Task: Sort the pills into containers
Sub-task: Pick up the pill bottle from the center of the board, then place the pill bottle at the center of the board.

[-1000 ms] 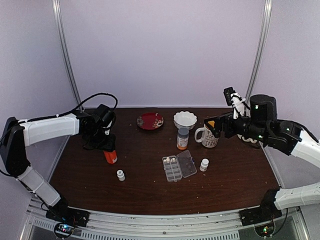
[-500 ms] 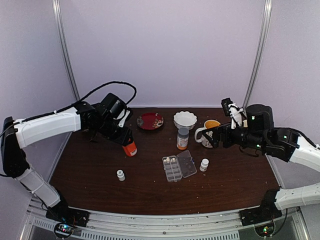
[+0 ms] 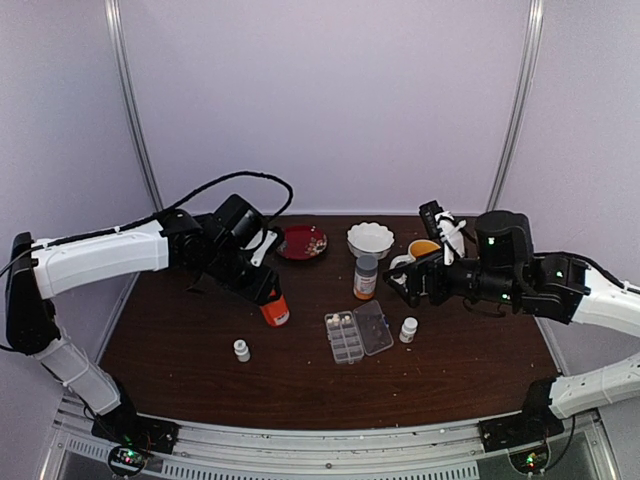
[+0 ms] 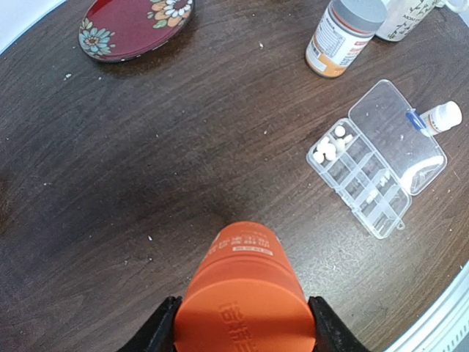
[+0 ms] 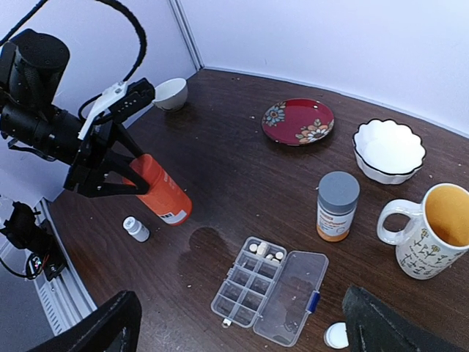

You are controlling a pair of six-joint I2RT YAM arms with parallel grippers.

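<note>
The left gripper (image 3: 262, 290) clamps the orange bottle (image 3: 275, 311), tilted just left of the pill box (image 3: 345, 337), likely to add pills (image 4: 326, 150) to those lying at its far end, while the right gripper (image 3: 403, 283) hangs wide and empty beyond its right side.

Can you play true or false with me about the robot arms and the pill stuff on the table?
The left gripper holds the orange bottle. True.
Some pills lie in the pill box. True.
The lid is shut. False: it lies open.
The right gripper holds something. False: its jaws are open and empty.
The plate is blue. False: it is red.
</note>
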